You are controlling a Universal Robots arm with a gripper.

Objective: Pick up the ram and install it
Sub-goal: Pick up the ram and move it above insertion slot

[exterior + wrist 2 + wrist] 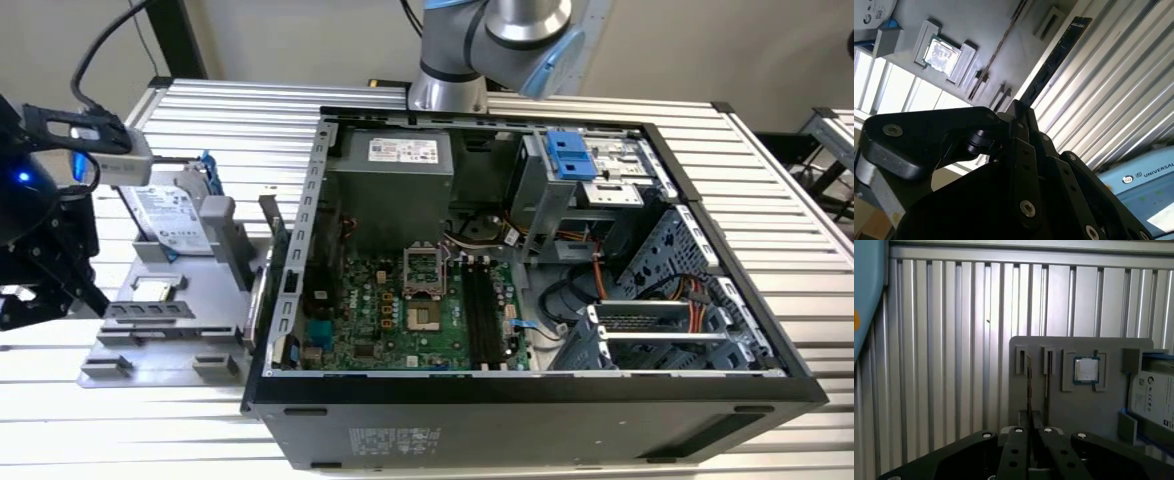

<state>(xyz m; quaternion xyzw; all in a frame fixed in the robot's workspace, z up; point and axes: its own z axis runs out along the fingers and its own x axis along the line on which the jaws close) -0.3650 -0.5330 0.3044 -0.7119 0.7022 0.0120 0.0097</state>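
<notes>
Claw [1016,109] clenched on the ram [1056,55] by the grey tray [1064,410]; probably best lifted straight, without twisting.

My pincer [1018,108]: black, matte, built from flat link bars with rounded ends. Small silver screws [1081,435] sit in row along bars. My arm joint [521,22]: round, silver-grey metal, with light-blue cap [554,58]. Same light blue on my cover [1149,190], white marking on it. On my wrist: grey camera box [114,150], black cable [88,55] curving up, one small blue light [20,178].
</notes>
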